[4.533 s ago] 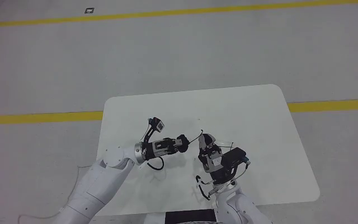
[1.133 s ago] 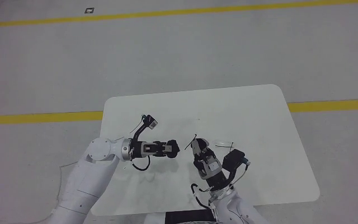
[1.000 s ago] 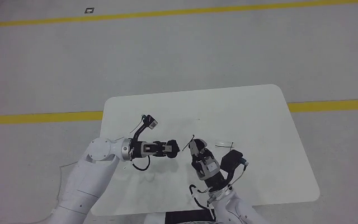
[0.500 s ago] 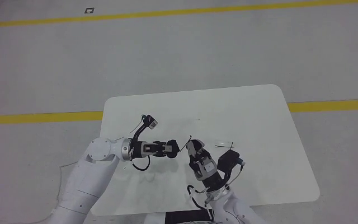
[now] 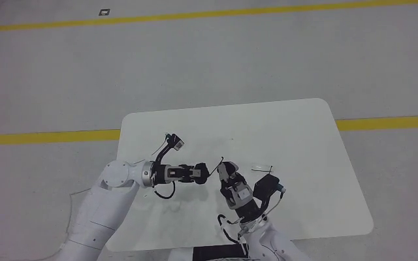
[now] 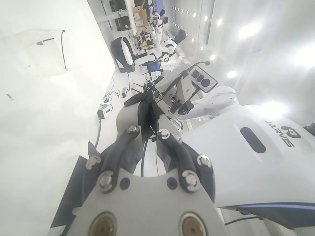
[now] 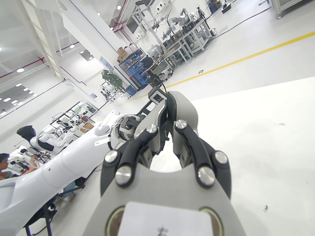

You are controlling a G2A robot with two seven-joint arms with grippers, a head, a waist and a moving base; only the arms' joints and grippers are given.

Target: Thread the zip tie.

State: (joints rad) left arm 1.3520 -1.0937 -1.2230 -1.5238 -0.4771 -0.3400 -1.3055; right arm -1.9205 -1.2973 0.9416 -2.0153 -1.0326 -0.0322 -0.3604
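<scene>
The black zip tie (image 5: pixel 218 162) hangs above the white table (image 5: pixel 294 130), between my two grippers near the front middle. My left gripper (image 5: pixel 204 171) comes in from the left and is shut on the tie. In the left wrist view its fingertips (image 6: pixel 147 104) pinch the tie, and a thin black loop (image 6: pixel 142 158) runs back between the fingers. My right gripper (image 5: pixel 221 171) faces it almost tip to tip and is also shut on the tie. In the right wrist view its closed gripper (image 7: pixel 168 106) points at the left arm just beyond.
A clear plastic bag (image 5: pixel 261 168) with a spare black zip tie (image 6: pixel 63 50) lies on the table just right of the grippers. A few small black specks (image 5: pixel 230 139) dot the surface farther back. The table's far and right parts are bare.
The right gripper has shifted left until it nearly meets the left gripper. Earlier the left arm drew back to the left. Both stay shut on the tie.
</scene>
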